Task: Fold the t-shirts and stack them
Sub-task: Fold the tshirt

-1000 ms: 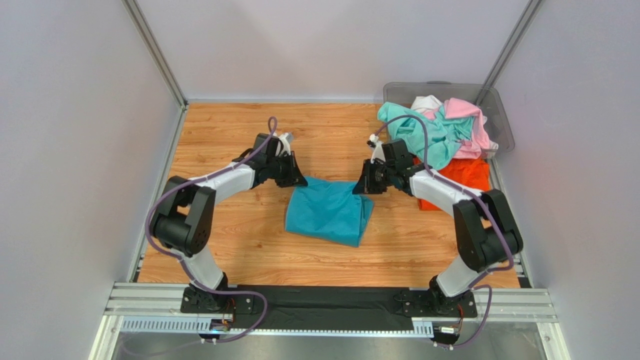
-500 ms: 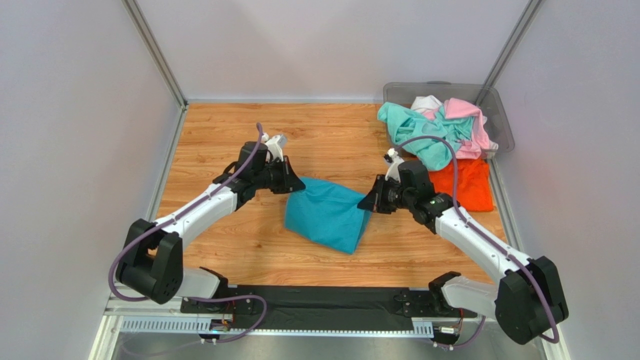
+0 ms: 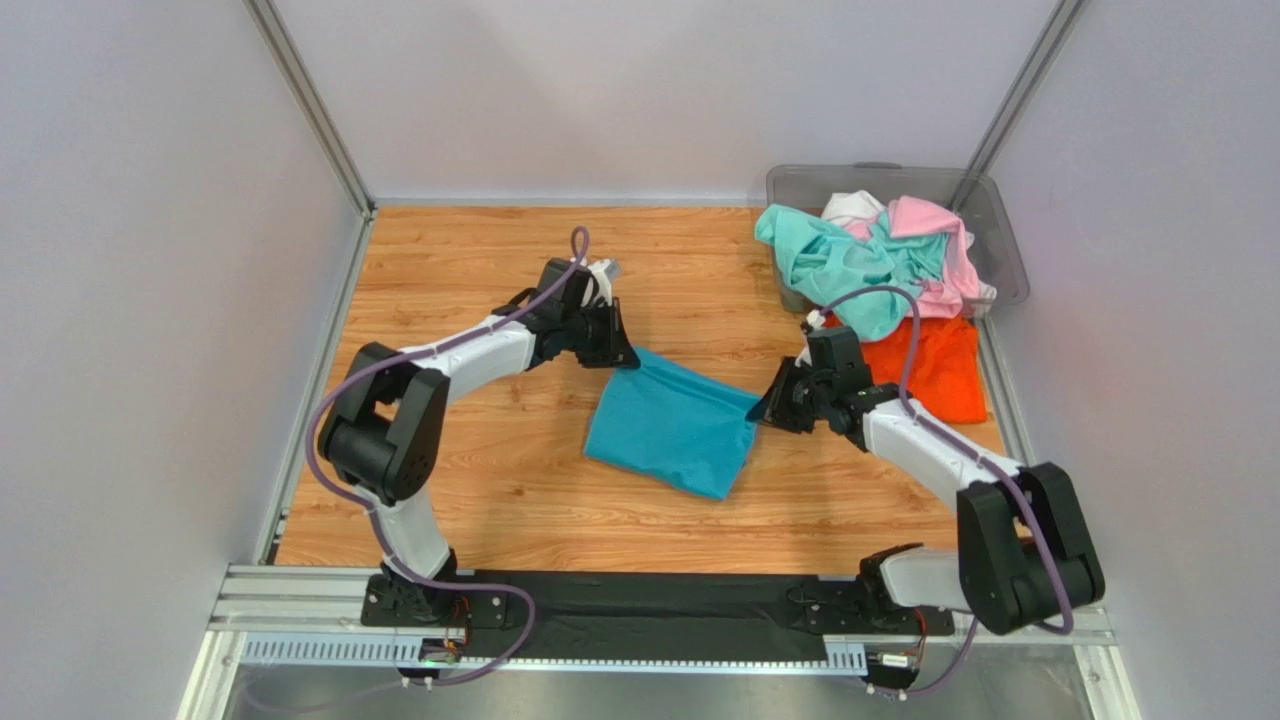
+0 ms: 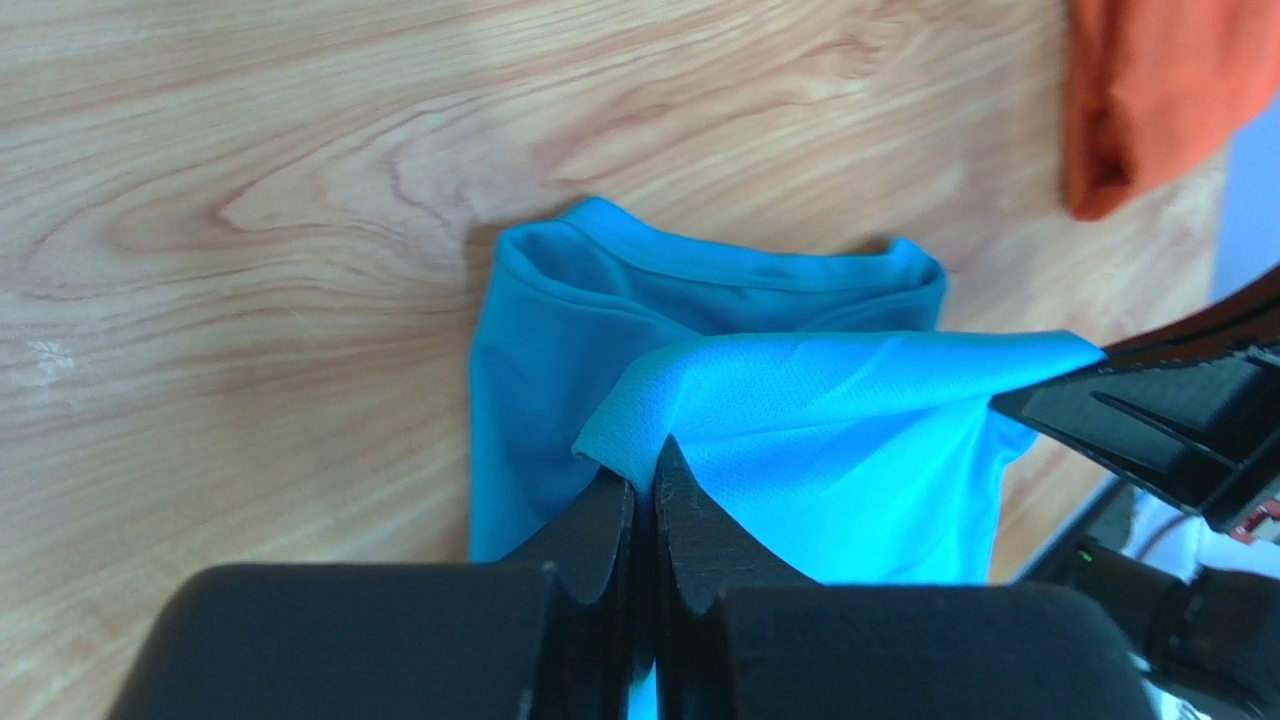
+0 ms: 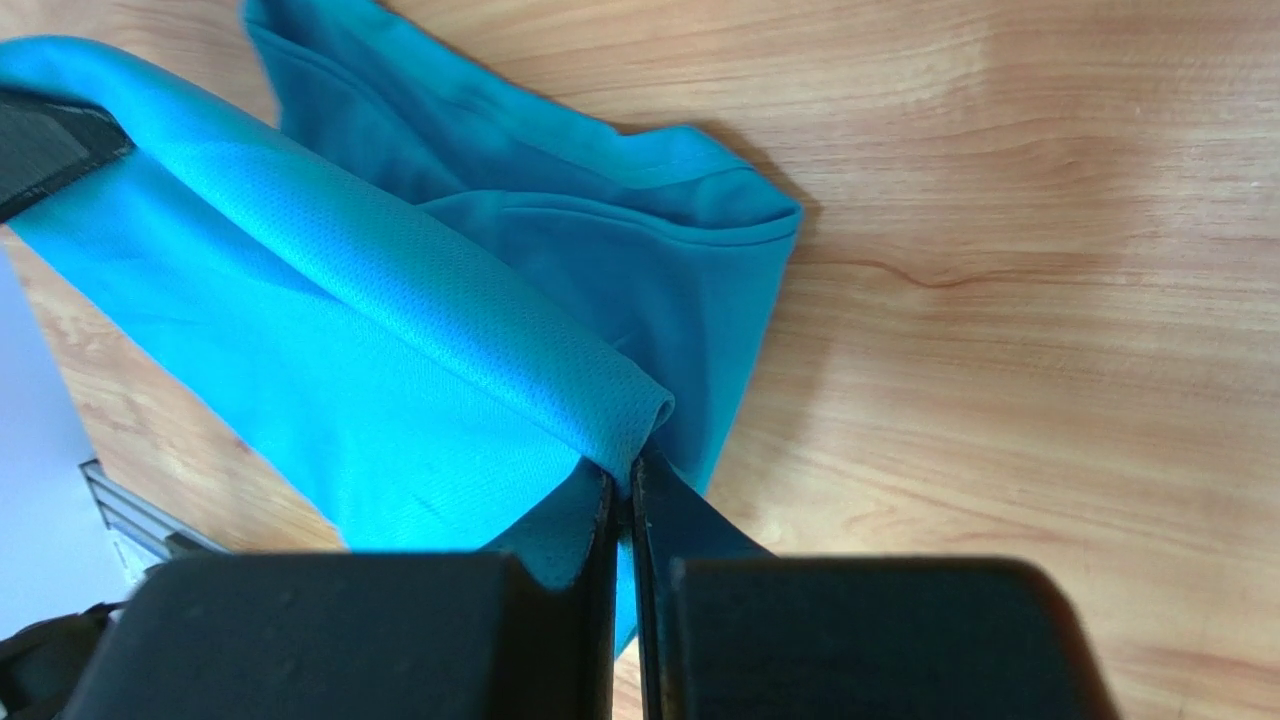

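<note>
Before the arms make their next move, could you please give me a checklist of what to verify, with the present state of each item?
1. Left hand shut on a corner of the teal shirt: ok.
2. Right hand shut on the opposite corner: ok.
3. Lifted edge stretched between the hands without sagging: ok.
4. Teal shirt apart from the orange shirt: ok.
5. Lower layers flat on the table: cannot tell, partly hidden under the lifted layer.
</note>
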### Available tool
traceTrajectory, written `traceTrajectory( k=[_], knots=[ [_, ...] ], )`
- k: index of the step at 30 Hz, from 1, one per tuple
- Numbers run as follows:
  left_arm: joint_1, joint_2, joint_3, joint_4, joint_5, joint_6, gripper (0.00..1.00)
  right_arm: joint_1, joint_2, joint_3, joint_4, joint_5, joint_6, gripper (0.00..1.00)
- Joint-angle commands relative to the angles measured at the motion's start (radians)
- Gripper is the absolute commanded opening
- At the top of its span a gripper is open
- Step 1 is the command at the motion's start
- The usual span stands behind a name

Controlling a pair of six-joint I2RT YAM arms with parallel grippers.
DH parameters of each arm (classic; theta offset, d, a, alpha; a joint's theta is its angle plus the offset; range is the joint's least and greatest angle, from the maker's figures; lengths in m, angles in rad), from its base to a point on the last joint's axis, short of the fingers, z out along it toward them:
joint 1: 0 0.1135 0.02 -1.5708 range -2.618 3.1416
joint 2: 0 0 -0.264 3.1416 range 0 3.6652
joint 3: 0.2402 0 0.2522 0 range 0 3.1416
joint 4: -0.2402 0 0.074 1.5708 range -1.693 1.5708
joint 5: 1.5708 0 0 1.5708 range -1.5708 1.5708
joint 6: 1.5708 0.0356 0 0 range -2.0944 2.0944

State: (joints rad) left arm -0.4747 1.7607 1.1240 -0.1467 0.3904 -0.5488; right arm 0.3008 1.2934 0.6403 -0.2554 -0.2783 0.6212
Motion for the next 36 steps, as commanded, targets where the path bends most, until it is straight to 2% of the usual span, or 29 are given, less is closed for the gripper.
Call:
traceTrajectory(
  k=[1, 7, 9, 10, 11, 12, 13, 14, 15, 16, 17, 19, 20, 25, 29, 33, 36],
  knots=[
    [0.008, 0.064, 0.078, -0.043, -0.074, 0.047, 0.06, -0.015, 0.094, 0.038, 0.036, 0.037, -0.04, 0.0],
    [0.008, 0.132, 0.109, -0.047, -0.068, 0.072, 0.16, -0.031, 0.219, 0.079, 0.031, 0.122, -0.008, 0.01],
    [0.008, 0.135, 0.106, -0.053, -0.07, 0.078, 0.26, -0.031, 0.245, 0.096, 0.03, 0.122, -0.015, 0.05],
    [0.008, 0.135, 0.109, -0.057, -0.071, 0.079, 0.27, -0.032, 0.251, 0.104, 0.028, 0.12, -0.02, 0.09],
    [0.008, 0.132, 0.111, -0.063, -0.074, 0.082, 0.39, -0.032, 0.254, 0.122, 0.015, 0.117, -0.026, 0.18],
    [0.008, 0.123, 0.114, -0.083, -0.079, 0.085, 0.48, -0.032, 0.253, 0.131, 0.004, 0.114, -0.028, 0.22],
    [0.008, 0.112, 0.12, -0.096, -0.094, 0.087, 0.63, -0.031, 0.247, 0.142, -0.007, 0.11, -0.034, 0.32],
    [0.008, 0.103, 0.122, -0.103, -0.103, 0.087, 0.71, -0.032, 0.236, 0.151, -0.033, 0.102, -0.034, 0.37],
    [0.008, 0.074, 0.129, -0.131, -0.143, 0.086, 0.82, -0.032, 0.204, 0.165, -0.057, 0.093, -0.044, 0.5],
    [0.008, 0.057, 0.128, -0.143, -0.162, 0.082, 0.82, -0.032, 0.184, 0.173, -0.058, 0.093, -0.047, 0.5],
    [0.008, 0.039, 0.126, -0.155, -0.179, 0.081, 0.99, -0.031, 0.161, 0.18, -0.1, 0.097, -0.051, 0.64],
    [0.008, -0.033, 0.112, -0.178, -0.211, 0.079, 1.0, -0.032, 0.08, 0.202, -0.143, 0.097, -0.057, 0.77],
    [0.008, -0.059, 0.106, -0.18, -0.216, 0.078, 1.0, -0.031, 0.049, 0.203, -0.178, 0.093, -0.057, 1.0],
    [-0.008, -0.236, 0.024, -0.191, -0.21, 0.05, 1.0, -0.003, -0.19, 0.153, -0.214, 0.002, -0.023, 1.0],
    [-0.064, -0.303, -0.042, -0.151, -0.159, 0.018, 1.0, 0.089, -0.296, 0.081, -0.128, -0.088, 0.052, 1.0],
    [-0.103, -0.305, -0.119, -0.028, -0.064, -0.043, 1.0, 0.211, -0.266, 0.015, -0.001, -0.114, 0.1, 1.0],
    [-0.123, -0.276, -0.177, 0.039, -0.015, -0.074, 1.0, 0.241, -0.182, -0.008, 0.073, -0.096, 0.133, 1.0]
  ],
)
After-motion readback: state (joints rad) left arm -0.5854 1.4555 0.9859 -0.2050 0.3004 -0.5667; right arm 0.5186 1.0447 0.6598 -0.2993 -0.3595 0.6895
